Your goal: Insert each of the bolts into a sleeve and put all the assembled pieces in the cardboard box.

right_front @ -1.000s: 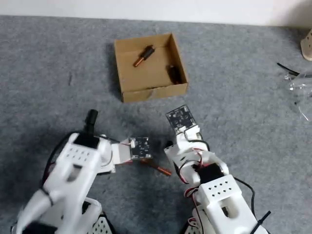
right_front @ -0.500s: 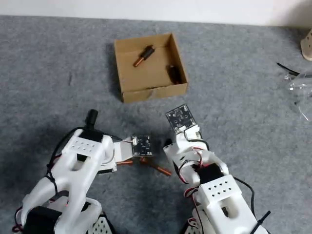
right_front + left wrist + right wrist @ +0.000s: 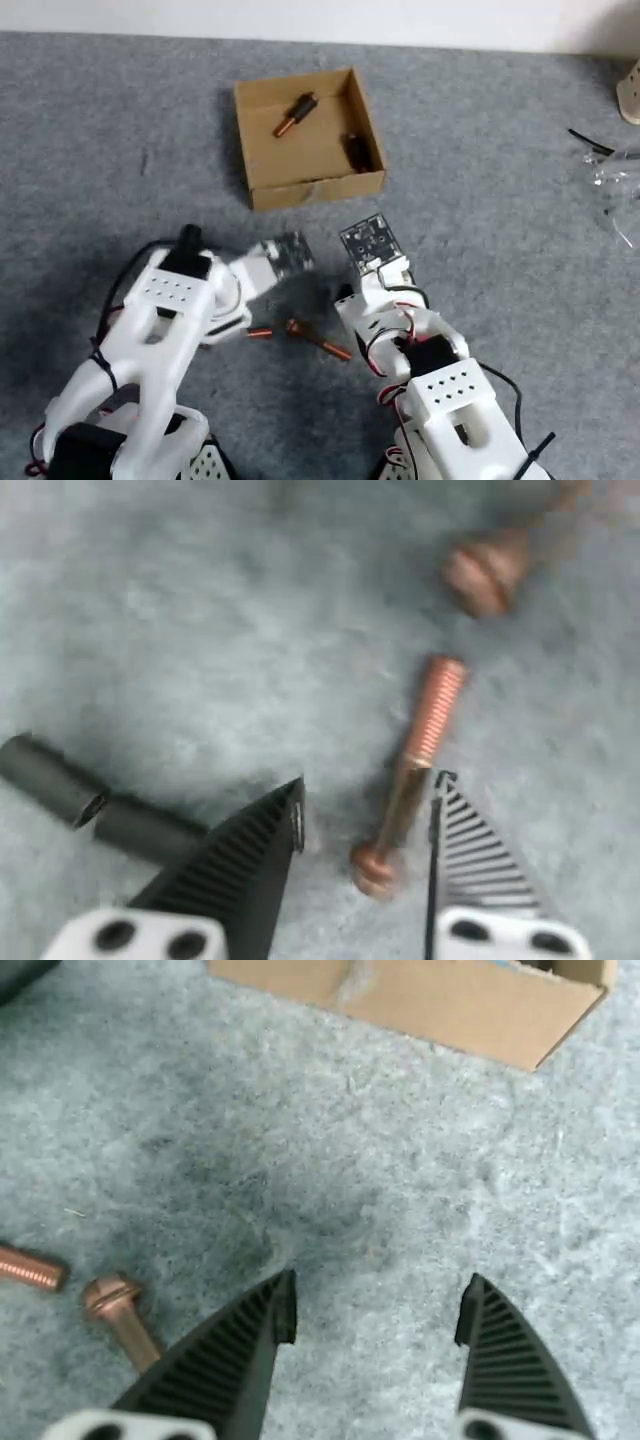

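Bolt (image 3: 424, 715) lies inside the wide-spread left gripper (image 3: 368, 782), placed for grasping and sleeving; right gripper (image 3: 378, 1282) hangs wide, empty, nearby.

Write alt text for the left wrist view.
The left gripper hangs open over grey carpet, a copper bolt lying between its fingers. Two black sleeves lie close together beside it; a second bolt sits farther off.

Two pieces (image 3: 296, 113) in cardboard box (image 3: 315, 188); two bolts (image 3: 318, 338) on carpet (image 3: 500, 200), before box.
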### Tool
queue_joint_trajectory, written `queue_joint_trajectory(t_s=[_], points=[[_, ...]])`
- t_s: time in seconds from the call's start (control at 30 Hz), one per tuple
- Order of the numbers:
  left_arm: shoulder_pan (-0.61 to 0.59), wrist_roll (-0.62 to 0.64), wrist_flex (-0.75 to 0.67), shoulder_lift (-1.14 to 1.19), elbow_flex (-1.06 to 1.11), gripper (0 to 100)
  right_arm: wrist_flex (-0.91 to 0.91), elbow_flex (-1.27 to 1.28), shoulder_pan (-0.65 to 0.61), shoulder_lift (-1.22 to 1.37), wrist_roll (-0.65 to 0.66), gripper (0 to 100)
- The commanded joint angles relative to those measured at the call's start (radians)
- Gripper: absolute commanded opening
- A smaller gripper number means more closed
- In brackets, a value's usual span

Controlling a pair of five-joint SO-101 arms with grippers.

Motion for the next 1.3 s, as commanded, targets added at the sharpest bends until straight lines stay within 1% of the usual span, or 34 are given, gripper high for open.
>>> queue_joint_trajectory(t_s=[0.0,0.07,0.23,0.4,0.5,0.6,0.67,0.77,0.9,1.1,1.23,1.27], points=[[-0.002,0.189,-0.002,-0.001,-0.09,20,-0.028,-0.021,-0.013,-0.019,-0.005,24.6],[-0.015,0.298,-0.002,-0.001,-0.117,20,-0.028,-0.021,-0.013,-0.019,-0.005,24.6],[-0.12,0.542,-0.009,-0.001,-0.163,20,-0.028,-0.021,-0.013,-0.019,-0.005,24.6],[-0.246,0.687,-0.009,-0.001,-0.196,20,-0.028,-0.021,-0.015,-0.019,-0.005,24.6],[-0.302,0.749,-0.009,-0.001,-0.196,20,-0.028,-0.021,-0.027,-0.019,-0.005,24.6],[-0.349,0.842,-0.003,-0.001,-0.191,20,-0.028,-0.021,-0.038,-0.019,-0.005,24.6],[-0.383,0.873,-0.003,-0.001,-0.191,20,-0.028,-0.021,-0.039,-0.019,-0.005,24.6],[-0.479,0.901,-0.002,-0.039,-0.182,20,-0.03,-0.021,-0.039,-0.019,-0.005,24.6],[-0.576,0.91,-0.009,-0.231,-0.079,20,-0.031,-0.021,-0.039,-0.019,-0.005,24.6],[-0.607,0.905,-0.078,-0.67,0.131,20,-0.056,-0.018,-0.039,-0.018,-0.005,24.6],[-0.613,0.904,-0.094,-0.851,0.206,20,-0.051,-0.016,-0.042,-0.018,-0.012,24.6],[-0.631,0.904,-0.106,-0.878,0.219,20,-0.051,-0.005,-0.058,-0.018,-0.026,24.6]])
